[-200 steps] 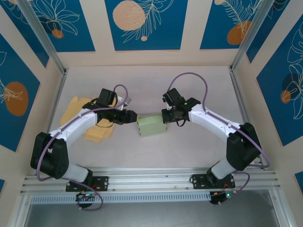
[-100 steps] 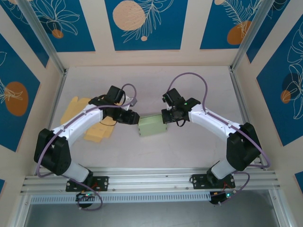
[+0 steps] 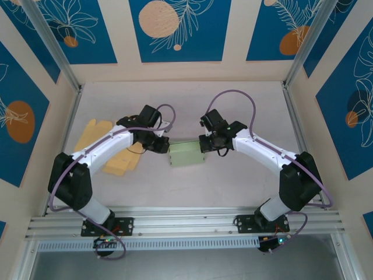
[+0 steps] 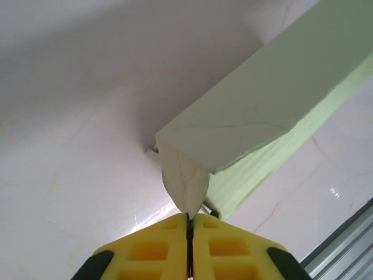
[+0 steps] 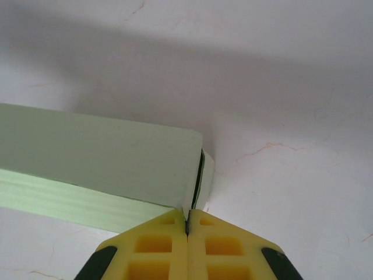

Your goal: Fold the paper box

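Observation:
The pale green paper box (image 3: 186,154) is held above the table between both arms. My left gripper (image 3: 165,146) is at its left end. In the left wrist view the yellow fingers (image 4: 151,251) are shut on the tip of a pointed, creased flap (image 4: 185,178) that hangs from the box's (image 4: 256,111) corner. My right gripper (image 3: 203,144) is at the right end. In the right wrist view its jaws (image 5: 187,217) are shut on the lower edge of the box's (image 5: 99,151) end, where a side flap (image 5: 207,172) stands slightly off the wall.
Flat yellow paper sheets (image 3: 93,131) (image 3: 121,164) lie to the left, partly under the left arm. An aluminium rail (image 3: 186,221) runs along the near edge, and metal posts (image 3: 294,111) frame the sides.
My left gripper turned at the box's left end and went from open to shut on the flap. The right arm and the box stayed put.

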{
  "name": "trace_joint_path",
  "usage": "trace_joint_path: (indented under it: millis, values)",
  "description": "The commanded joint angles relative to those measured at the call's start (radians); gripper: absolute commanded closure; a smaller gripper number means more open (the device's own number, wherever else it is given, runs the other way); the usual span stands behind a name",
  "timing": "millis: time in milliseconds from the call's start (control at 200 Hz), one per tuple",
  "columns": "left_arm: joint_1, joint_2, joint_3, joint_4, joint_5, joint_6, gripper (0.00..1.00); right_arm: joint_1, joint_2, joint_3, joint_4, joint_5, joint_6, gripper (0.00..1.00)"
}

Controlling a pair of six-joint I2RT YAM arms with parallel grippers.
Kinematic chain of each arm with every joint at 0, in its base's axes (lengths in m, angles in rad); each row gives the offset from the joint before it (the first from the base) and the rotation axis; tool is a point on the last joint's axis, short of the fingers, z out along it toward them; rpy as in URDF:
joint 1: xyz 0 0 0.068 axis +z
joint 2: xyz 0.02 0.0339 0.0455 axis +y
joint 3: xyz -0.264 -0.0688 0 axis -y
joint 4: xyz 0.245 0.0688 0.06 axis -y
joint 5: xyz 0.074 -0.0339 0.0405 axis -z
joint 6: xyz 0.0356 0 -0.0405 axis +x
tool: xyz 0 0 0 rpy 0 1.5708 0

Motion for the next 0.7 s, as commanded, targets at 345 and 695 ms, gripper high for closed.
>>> trace_joint_path:
  millis: [345, 695]
  values:
    - [0.001, 0.02, 0.063, -0.013, 0.115, 0.003, 1.0, 0.009, 0.0, -0.028, -0.016, -0.018, 0.013, 0.94]
    - [0.004, 0.0, 0.02, 0.051, 0.087, -0.014, 1.0, 0.036, -0.065, -0.013, -0.03, 0.007, 0.038, 0.71]
